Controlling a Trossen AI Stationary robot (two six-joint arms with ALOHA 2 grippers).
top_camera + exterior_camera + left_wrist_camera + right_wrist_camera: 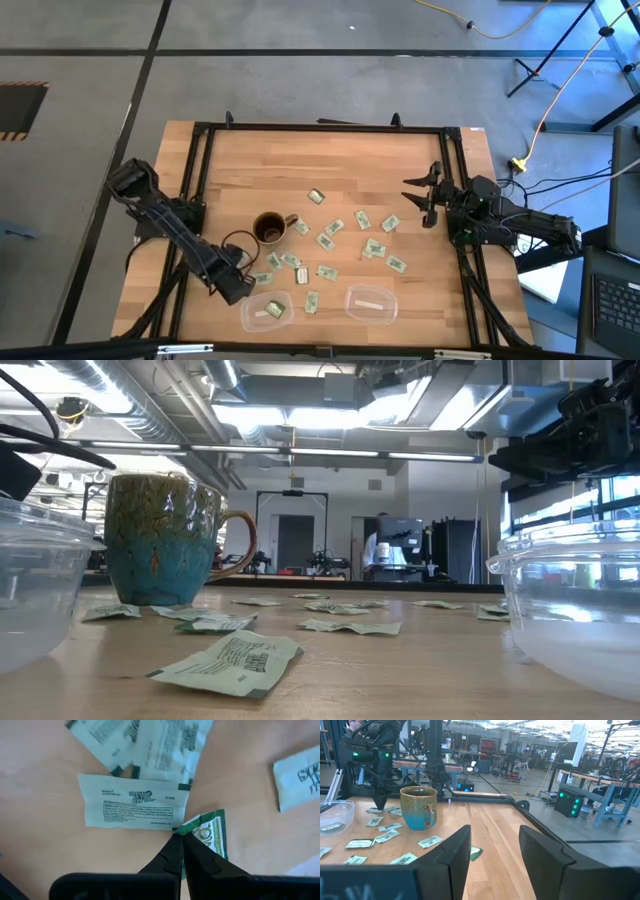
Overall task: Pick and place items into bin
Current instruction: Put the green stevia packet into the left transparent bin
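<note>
Left gripper: my left gripper [179, 834] is down at the desk [240, 160] near the front-left bin [266, 309], beside the mug [270, 228]; its jaws are pinched together on the corner of a green-edged packet [212, 832].
Right gripper: my right gripper [492, 845] waits above the desk's right edge, jaws partly open, holding nothing.
Items: the packets [330, 238] lie scattered flat across the middle of the desk, between the mug and my right arm; one already lies in the front-left bin, and the one I hold has not left the desk.
Neighbours: a white printed packet [132, 808] lies just beside my fingertips, its corner touching or nearly touching the pinched one.
Handling: I judge these very light, thin and limp; held by a corner, one will likely droop and flutter, and may slip out.
Where to hold: an edge or corner, since they lie flat against the wood.
Materials: packets look like smooth printed paper or foil, slightly crinkled; bins are clear, rounded plastic; the second bin [371, 303] sits to the right; mug is glazed ceramic, brown and teal; desk is pale wood planks in a black frame.
</note>
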